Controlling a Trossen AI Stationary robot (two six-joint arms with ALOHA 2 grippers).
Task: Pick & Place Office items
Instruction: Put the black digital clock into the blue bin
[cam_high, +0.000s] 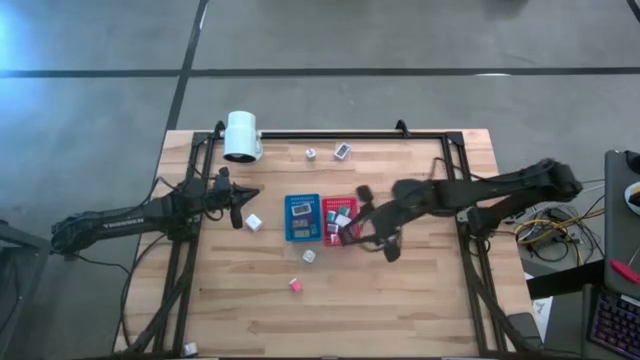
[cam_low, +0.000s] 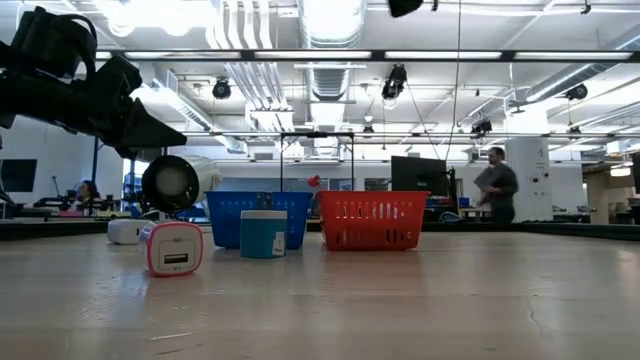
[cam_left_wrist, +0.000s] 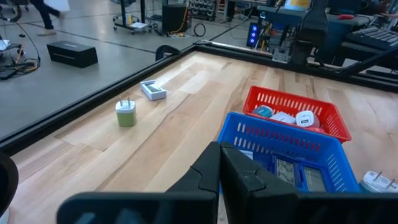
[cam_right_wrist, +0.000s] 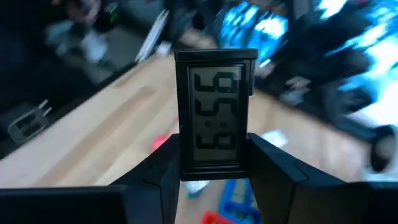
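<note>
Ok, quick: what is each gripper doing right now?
Left gripper: shut, empty, above the table beside the blue tray.
Right gripper: shut on a small digital clock.

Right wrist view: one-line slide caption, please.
Right tool shut on a small dark digital clock, held upright above the wooden table.

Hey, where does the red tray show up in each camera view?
High view: red tray at table centre, touching the blue tray, the shared landmark.
Low view: mid-picture, right of the blue tray.
Left wrist view: behind the blue tray.
Right wrist view: only a red sliver at the bottom edge, unclear.
</note>
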